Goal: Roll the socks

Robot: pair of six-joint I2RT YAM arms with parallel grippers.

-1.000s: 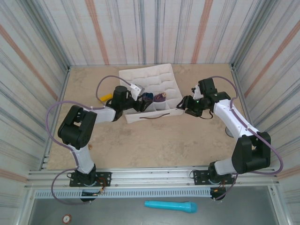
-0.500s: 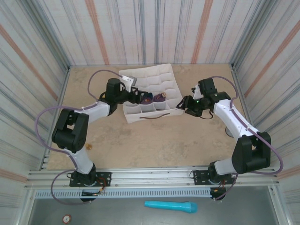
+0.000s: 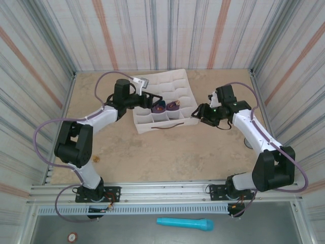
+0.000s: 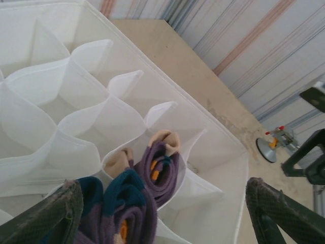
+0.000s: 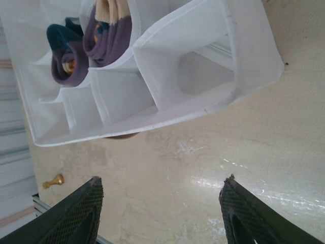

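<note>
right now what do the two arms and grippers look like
The left arm and right arm are white links between black joints, each trailing a lilac cable. The left gripper and right gripper have two dark fingers with a cross-hatched texture.

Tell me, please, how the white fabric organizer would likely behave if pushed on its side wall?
The organizer would probably flex: its thin cloth dividers bow. It seems light, holding two rolled socks, so it would likely slide on the smooth table rather than tip, being low and wide.
</note>
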